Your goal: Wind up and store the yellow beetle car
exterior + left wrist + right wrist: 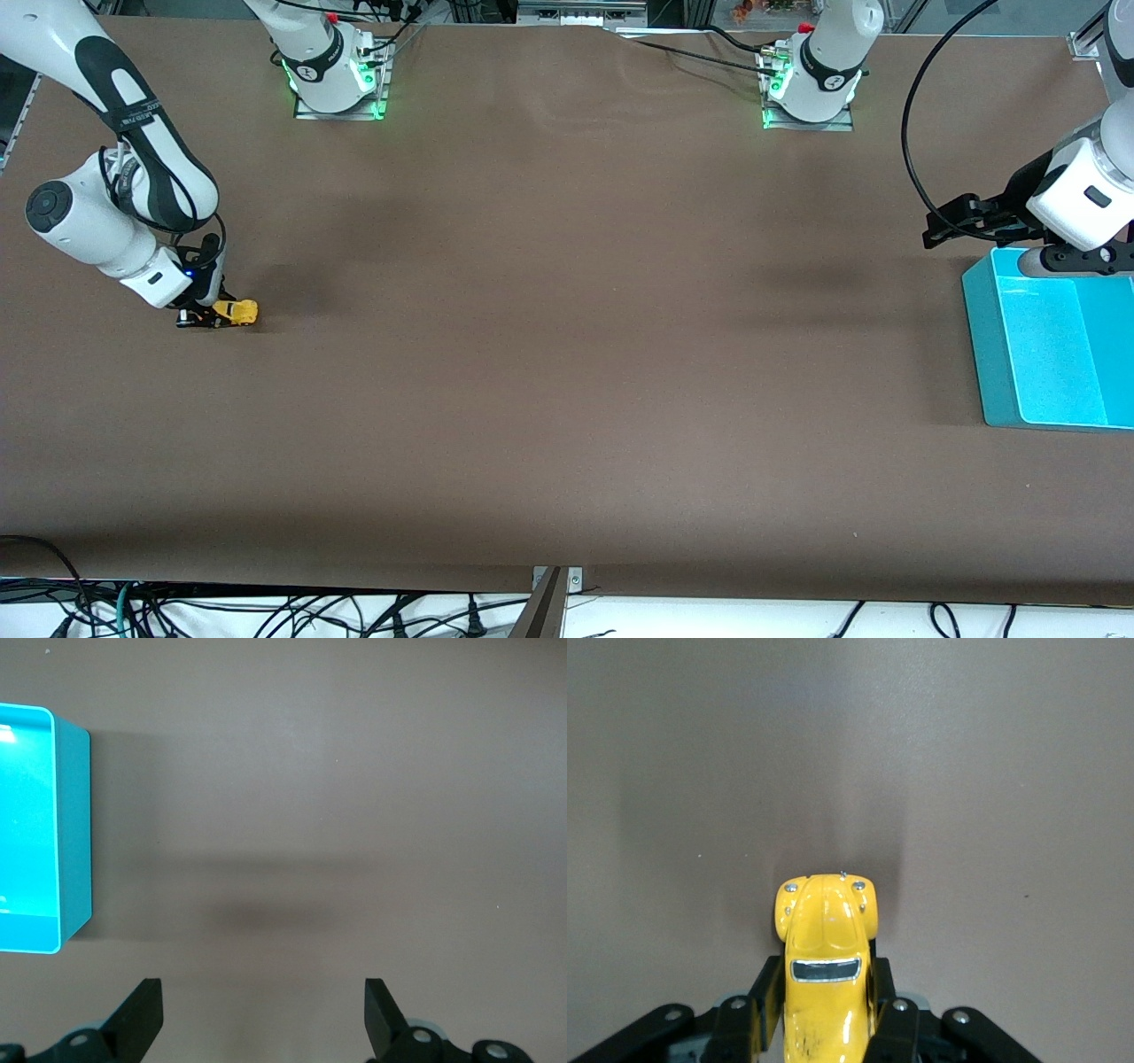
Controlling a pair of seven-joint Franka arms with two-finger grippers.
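The yellow beetle car [237, 311] is down at the tabletop near the right arm's end of the table. My right gripper [213, 317] is shut on it, one finger on each side of its body. In the right wrist view the yellow beetle car [826, 939] sticks out from the right gripper [826, 981], rounded hood and dark window showing. I cannot tell whether its wheels touch the table. My left gripper [944, 225] hangs open beside the teal bin [982, 354], over bare table. In the left wrist view the left gripper [263, 994] holds nothing.
The teal bin [75, 833] stands at the left arm's end of the table, with nothing showing inside it. Both arm bases stand along the table edge farthest from the front camera. Brown tabletop stretches between the car and the bin. Cables hang below the nearest edge.
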